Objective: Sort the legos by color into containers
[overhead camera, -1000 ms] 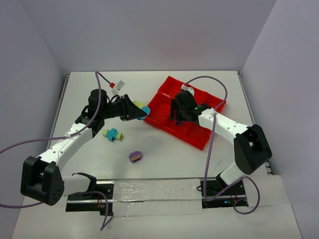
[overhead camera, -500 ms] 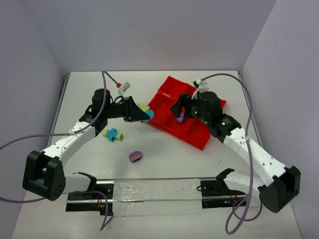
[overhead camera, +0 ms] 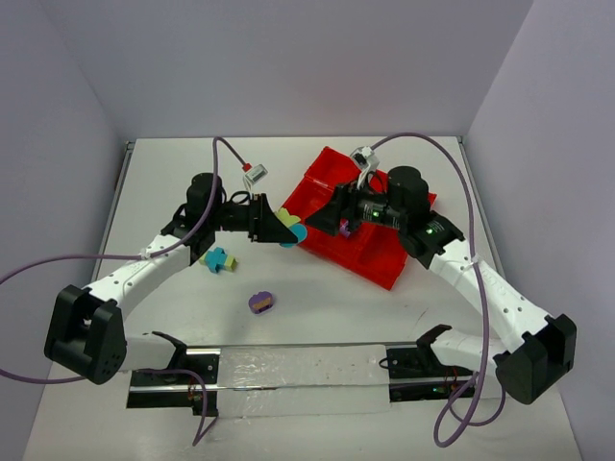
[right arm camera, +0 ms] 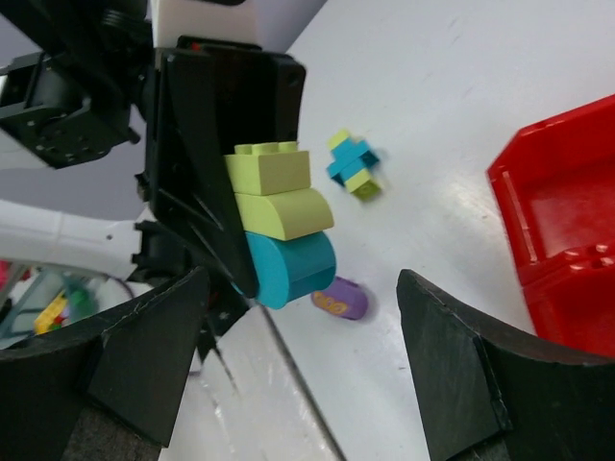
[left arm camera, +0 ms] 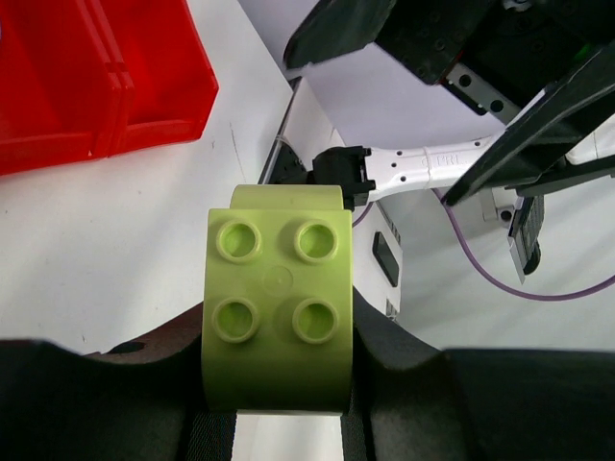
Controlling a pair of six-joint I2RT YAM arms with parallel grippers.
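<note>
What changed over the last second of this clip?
The left hand, shut on the yellow-teal stack, carried it slightly right and nearer. The right arm swung its elbow out to the near right, and the right hand turned from over the tray to face the stack; it now stands open. The tray, the teal-yellow lego and the purple lego stayed put.

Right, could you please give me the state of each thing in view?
left tool: shut on the green-teal stack, aloft.
right tool: open, empty.
teal-green cross: loose on the table.
purple-yellow piece: loose on the table.
red tray: flat on the table.
small purple bit: at the tray; resting or not, unclear.
</note>
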